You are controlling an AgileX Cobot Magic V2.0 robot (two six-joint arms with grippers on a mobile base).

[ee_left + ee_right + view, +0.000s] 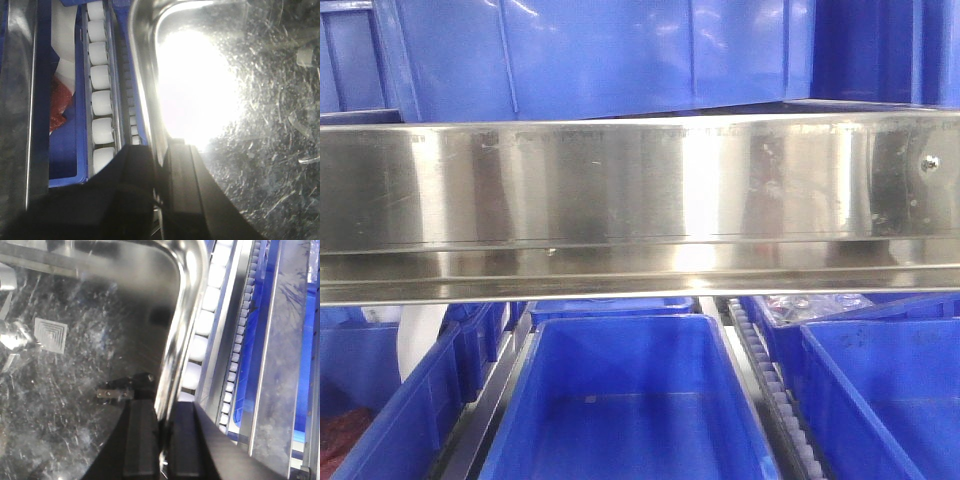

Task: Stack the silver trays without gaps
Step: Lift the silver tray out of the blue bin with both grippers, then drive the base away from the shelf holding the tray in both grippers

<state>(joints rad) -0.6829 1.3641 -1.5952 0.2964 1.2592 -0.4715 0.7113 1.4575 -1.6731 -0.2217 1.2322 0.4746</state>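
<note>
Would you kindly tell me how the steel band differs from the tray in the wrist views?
The band is a long straight strip with a screw near one end; the tray is a shallow pan with a raised rim and rounded corner. The band looks smoothly brushed; the tray's floor is heavily scratched. Both are shiny steel.

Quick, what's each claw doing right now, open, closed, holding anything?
Left claw: closed, pinching the rim of a silver tray.
Right claw: closed, pinching the rim of a silver tray.
</note>
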